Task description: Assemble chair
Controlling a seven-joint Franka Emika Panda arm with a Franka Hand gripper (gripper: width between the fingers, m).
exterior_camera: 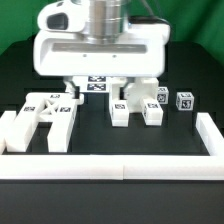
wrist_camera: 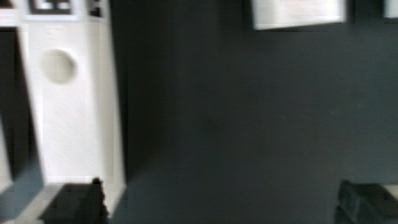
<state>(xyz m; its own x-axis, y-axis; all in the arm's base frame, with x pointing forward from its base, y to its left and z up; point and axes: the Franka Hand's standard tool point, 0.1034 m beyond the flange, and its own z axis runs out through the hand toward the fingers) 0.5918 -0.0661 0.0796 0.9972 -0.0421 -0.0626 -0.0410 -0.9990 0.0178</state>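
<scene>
Gripper (wrist_camera: 222, 200) hangs spread wide and empty over the black table (exterior_camera: 100, 135), with bare surface between its dark fingertips (wrist_camera: 75, 200). Chair parts lie loose inside the white border rail (exterior_camera: 110, 162). The X-braced frame (exterior_camera: 48, 110) sits by the table edge on the exterior view's left. A tagged flat panel (exterior_camera: 97, 87) lies toward the far edge, below the hand. A tagged block (exterior_camera: 120, 110) and a smaller tagged cube (exterior_camera: 185, 100) lie toward the exterior view's right. In the wrist view, a long white panel (wrist_camera: 68, 100) with an oval recess runs beside one fingertip.
</scene>
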